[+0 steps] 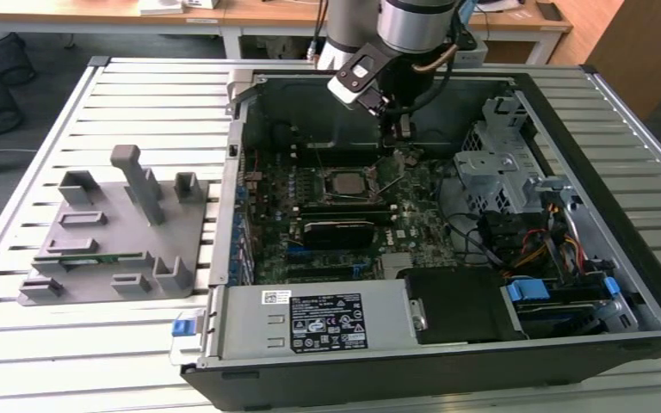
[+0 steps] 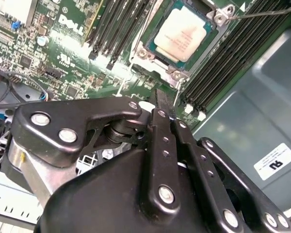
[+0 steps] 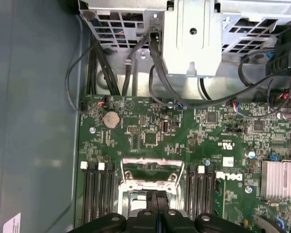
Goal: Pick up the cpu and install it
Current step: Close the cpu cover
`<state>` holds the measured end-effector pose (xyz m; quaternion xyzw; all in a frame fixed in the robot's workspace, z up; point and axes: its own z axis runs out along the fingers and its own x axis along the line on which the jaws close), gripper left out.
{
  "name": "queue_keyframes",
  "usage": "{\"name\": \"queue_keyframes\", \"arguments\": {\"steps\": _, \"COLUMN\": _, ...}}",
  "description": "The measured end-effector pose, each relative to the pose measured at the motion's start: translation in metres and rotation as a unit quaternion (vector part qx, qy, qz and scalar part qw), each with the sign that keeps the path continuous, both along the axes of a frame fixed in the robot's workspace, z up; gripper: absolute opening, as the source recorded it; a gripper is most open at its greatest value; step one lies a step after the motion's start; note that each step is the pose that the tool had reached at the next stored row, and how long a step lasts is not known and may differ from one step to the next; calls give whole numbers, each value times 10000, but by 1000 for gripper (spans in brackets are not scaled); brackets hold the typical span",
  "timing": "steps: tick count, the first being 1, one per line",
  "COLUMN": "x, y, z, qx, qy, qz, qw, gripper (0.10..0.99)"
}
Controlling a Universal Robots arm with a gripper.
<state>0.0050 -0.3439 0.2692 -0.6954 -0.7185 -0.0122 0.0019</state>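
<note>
Fingers [image 2: 161, 121] pressed together, empty, tips hovering over motherboard [image 2: 63, 58] just beside socket frame [image 2: 141, 53]. Cpu [image 2: 183, 35] lies flat in socket, silver top up, untouched by fingers. Around: open computer case [image 1: 423, 379] on slatted bench [image 1: 135, 95]; grey fixture [image 1: 113, 232] at exterior view's left.

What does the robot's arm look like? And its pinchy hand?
The arm is a round silver-grey tube. A brownish cable loops beside its wrist. The gripper is black, made of jointed bars dotted with shiny silver screws.
</note>
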Motion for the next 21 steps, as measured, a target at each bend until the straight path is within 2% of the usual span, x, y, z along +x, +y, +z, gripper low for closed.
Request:
{"name": "queue_keyframes", "arguments": {"steps": 4, "x": 57, "y": 8, "z": -19, "qx": -44, "qy": 6, "qz": 3, "qw": 10000, "gripper": 106}}
{"name": "queue_keyframes", "arguments": {"steps": 21, "x": 281, "y": 20, "z": -55, "qx": -47, "qy": 12, "qz": 84, "qw": 10000, "gripper": 106}}
